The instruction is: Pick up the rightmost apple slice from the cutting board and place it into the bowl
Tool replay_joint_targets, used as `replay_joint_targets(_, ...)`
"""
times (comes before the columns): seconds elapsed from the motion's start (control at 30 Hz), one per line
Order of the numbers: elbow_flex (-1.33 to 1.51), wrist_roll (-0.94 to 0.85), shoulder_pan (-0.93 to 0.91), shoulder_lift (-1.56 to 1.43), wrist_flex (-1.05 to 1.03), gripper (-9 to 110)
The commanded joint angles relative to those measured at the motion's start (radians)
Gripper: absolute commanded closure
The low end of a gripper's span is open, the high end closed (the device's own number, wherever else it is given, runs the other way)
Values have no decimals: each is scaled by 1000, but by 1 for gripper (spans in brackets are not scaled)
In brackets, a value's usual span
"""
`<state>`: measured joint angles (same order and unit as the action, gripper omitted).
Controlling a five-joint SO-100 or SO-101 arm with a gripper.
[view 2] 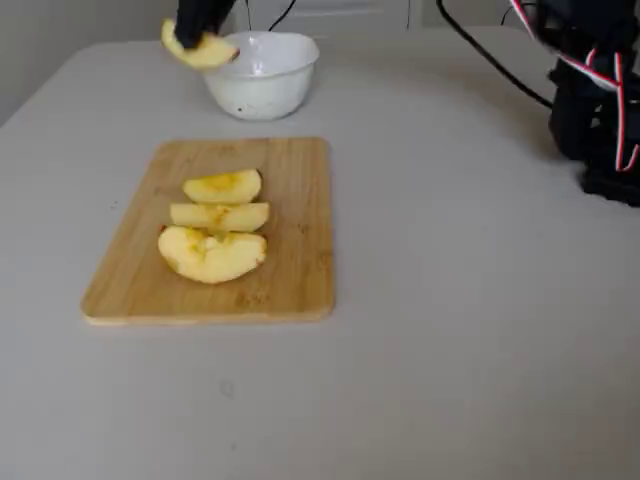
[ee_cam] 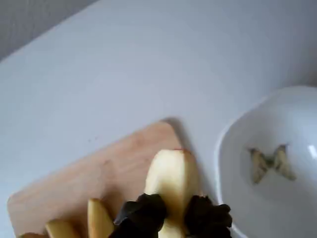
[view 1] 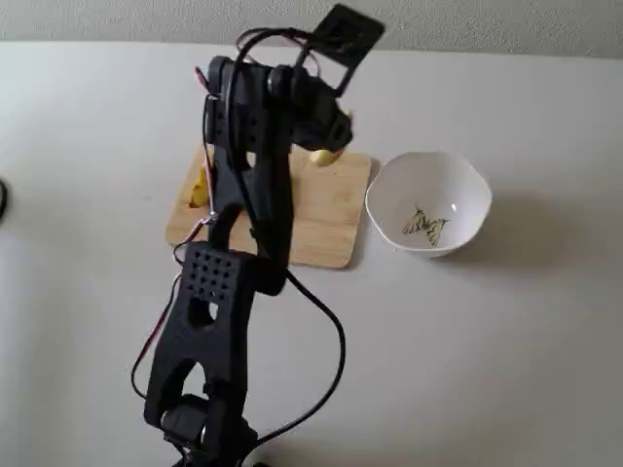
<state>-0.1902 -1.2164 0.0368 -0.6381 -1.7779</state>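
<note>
My gripper (ee_cam: 174, 218) is shut on the pale-yellow apple slice (ee_cam: 171, 173) and holds it in the air over the corner of the wooden cutting board (ee_cam: 99, 173) nearest the white bowl (ee_cam: 228, 148). In a fixed view the slice (view 2: 200, 50) hangs from the gripper (view 2: 200, 32) just left of the bowl (view 2: 265, 95), above the table. Three other slices (view 2: 215, 216) lie on the board (view 2: 295, 260). In the other fixed view the arm hides the middle of the board (view 1: 331, 209); the slice (view 1: 324, 156) peeks out beside the bowl (view 1: 467, 185).
The arm's base (view 2: 600, 110), with red and black cables, stands at the right of the table in a fixed view. A black cable (view 1: 331, 360) loops over the table in front of the board. A dark object (view 1: 3, 199) sits at the left edge.
</note>
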Motion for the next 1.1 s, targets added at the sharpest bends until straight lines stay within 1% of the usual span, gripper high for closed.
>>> replay_joint_targets(0.0, -66, 14, -132, -129, -20, 101)
replay_joint_targets(0.2, -66, 15, -245, -112, -31, 101)
replay_joint_targets(0.57, -66, 15, -268, -9, -35, 101)
replay_joint_targets(0.7, -66, 9, -275, 15, -35, 94)
replay_joint_targets(0.73, -66, 5, -276, 21, -35, 89)
replay_joint_targets(0.8, -66, -5, -279, 34, -35, 85)
replay_joint_targets(0.9, -66, -8, -284, 43, -37, 72)
replay_joint_targets(1.07, -66, -14, -287, 51, -37, 72)
